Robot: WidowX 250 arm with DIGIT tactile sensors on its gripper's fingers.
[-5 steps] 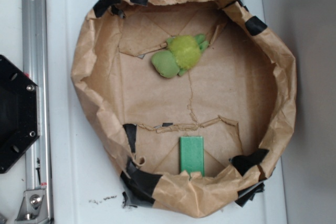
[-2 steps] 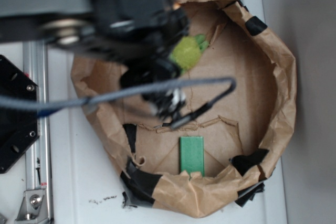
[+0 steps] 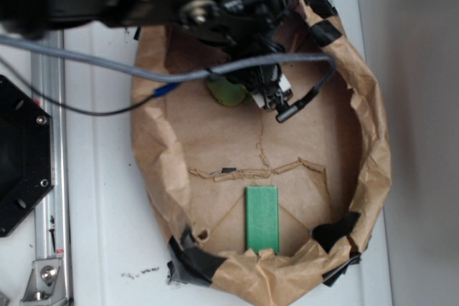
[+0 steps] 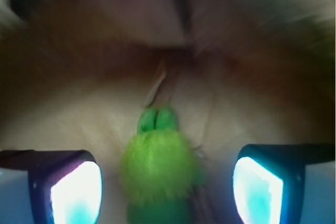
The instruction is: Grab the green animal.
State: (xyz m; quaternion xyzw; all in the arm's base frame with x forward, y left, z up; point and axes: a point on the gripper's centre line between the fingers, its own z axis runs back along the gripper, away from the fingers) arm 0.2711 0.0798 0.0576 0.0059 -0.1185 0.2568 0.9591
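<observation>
since 1 second ago the gripper (image 4: pixel 167 182) has been lowered, jaws apart, astride the green animal (image 4: pixel 157 166) in the paper-lined basket (image 3: pixel 373 148), so only closing is judged left.

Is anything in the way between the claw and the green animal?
Nothing visible. In the wrist view the green animal sits right between the open gripper's two fingers, with only brown paper behind it. The green block lies far off, near the bowl's other side.
</observation>
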